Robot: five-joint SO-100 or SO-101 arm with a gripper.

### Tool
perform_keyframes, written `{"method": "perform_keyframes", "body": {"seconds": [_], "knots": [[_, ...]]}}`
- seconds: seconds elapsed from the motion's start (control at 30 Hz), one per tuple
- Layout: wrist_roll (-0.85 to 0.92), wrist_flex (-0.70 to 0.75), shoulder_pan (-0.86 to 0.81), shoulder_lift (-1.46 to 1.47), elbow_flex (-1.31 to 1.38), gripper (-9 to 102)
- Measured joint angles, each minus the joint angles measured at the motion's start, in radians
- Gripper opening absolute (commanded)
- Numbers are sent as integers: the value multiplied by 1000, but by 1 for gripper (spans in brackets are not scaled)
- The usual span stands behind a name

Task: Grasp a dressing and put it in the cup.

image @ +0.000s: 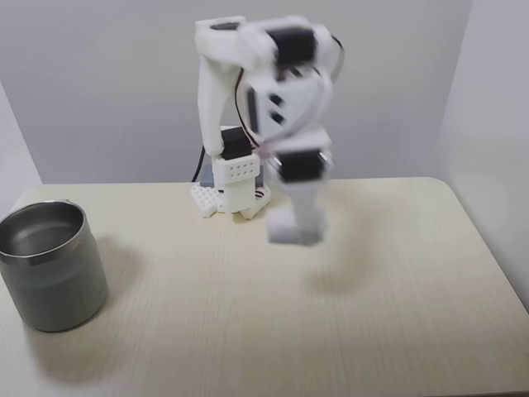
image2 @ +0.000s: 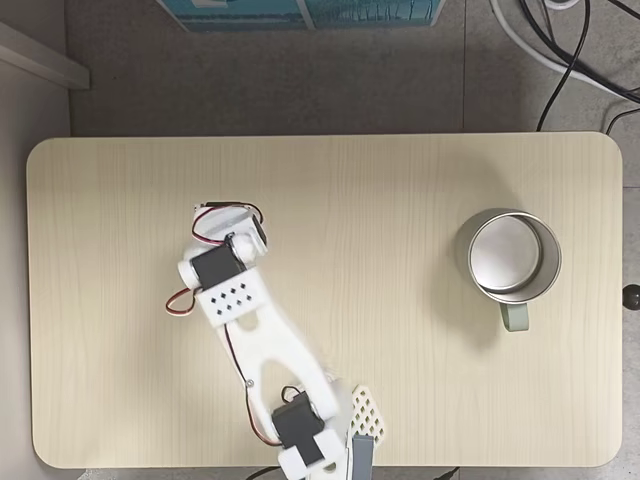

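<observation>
In a fixed view the white arm is motion-blurred, and its gripper (image: 295, 233) hangs tip-down above the table's middle. A blurred white lump sits at its tip; whether that is the dressing or the fingers is unclear. The steel cup (image: 50, 265) stands upright at the front left, apart from the gripper. In a fixed view from above, the gripper (image2: 360, 445) is over the table's left part, far from the cup (image2: 478, 262), which stands at the right and shows a grey-green handle. I make out no separate roll of dressing on the table.
The arm's base (image: 235, 186) stands at the table's (image: 372, 331) back edge in one fixed view and at the bottom edge, near the middle, from above. Beyond the table's (image2: 400, 200) far edge lie a blue box (image2: 300, 10) and cables (image2: 560, 40) on the floor.
</observation>
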State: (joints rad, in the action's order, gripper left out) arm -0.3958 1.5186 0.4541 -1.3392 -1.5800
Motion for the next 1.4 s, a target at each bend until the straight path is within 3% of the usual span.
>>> {"method": "perform_keyframes", "body": {"seconds": [0.2,0.4,0.77,1.23,1.4], "knots": [[101,89,-190,137,-32,0],[229,104,-503,163,-91,1],[339,104,-1006,-80,-307,0],[417,-71,-1181,-213,-241,1],[416,-109,-1184,-215,-202,19]]}}
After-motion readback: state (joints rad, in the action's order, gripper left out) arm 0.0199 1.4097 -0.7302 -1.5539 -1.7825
